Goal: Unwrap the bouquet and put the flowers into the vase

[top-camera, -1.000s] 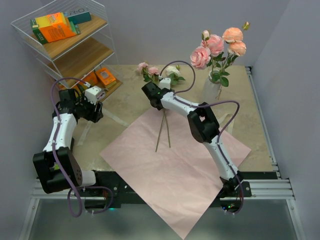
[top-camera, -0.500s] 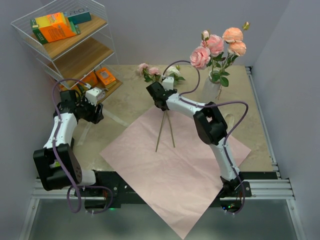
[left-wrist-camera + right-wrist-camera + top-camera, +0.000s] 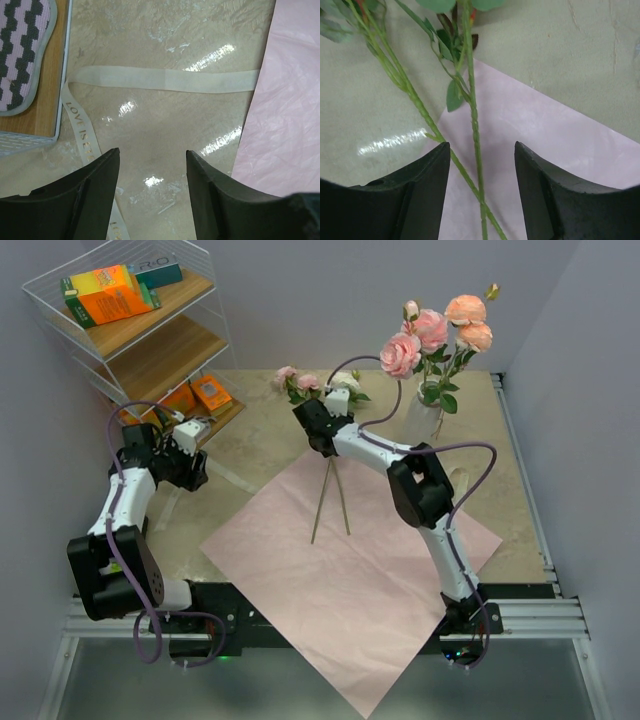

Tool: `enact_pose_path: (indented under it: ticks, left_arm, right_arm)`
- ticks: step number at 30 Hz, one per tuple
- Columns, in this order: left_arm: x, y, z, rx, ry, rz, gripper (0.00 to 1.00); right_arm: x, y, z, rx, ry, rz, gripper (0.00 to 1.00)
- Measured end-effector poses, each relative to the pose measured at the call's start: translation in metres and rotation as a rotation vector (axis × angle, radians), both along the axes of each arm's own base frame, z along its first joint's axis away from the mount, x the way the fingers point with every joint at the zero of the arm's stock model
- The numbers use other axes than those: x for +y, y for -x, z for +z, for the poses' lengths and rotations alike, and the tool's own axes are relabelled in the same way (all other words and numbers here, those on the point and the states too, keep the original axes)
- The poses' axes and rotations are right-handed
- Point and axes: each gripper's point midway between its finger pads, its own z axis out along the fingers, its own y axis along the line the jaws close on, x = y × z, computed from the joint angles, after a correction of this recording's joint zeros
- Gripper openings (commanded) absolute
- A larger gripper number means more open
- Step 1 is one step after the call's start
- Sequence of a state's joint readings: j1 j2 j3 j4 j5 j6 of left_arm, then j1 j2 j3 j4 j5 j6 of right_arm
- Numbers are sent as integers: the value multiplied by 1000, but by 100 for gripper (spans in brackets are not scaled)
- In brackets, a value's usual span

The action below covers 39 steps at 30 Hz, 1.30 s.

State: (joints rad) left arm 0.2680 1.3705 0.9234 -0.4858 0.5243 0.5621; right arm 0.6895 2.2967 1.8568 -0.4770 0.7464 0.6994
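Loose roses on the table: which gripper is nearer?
Right. The right gripper hangs over the stems of the roses, jaws open; the left gripper is far left, above the ribbon.

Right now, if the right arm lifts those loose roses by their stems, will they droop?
Probably fairly stiff: the stems lie straight across the paper. Likely top-heavy, blooms all at one end. Thin, so they might slip between the fingers.

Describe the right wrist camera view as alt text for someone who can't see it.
The right gripper, jaws open, hangs over two thin green flower stems, with nothing gripped. The stems run from the pale stone-look table onto the corner of a pink paper sheet.
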Motion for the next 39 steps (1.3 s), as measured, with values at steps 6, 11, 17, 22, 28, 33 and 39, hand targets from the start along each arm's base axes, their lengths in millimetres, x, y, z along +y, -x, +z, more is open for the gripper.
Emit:
enact_pose_path:
  ticks: [6, 11, 17, 22, 28, 33, 39]
  left_arm:
    - [2, 2, -3, 5, -7, 1, 60]
    - [6, 2, -3, 5, -9, 12, 60]
    - [6, 2, -3, 4, -10, 13, 60]
    - [6, 2, -3, 5, -10, 14, 60]
    - [8, 2, -3, 6, -10, 18, 60]
    - [8, 3, -3, 8, -9, 18, 60]
    - [7, 4, -4, 14, -5, 17, 60]
  right_arm:
    - [10, -21, 1, -29, -18, -14, 55]
    - [3, -16, -27, 27, 22, -32, 53]
    - [-3, -15, -32, 34, 24, -56, 46]
    - [-1, -17, -33, 26, 5, -56, 25]
    - [2, -15, -35, 22, -22, -43, 3]
    - [3, -6, -34, 32, -27, -25, 0]
    - [12, 10, -9, 14, -26, 35, 0]
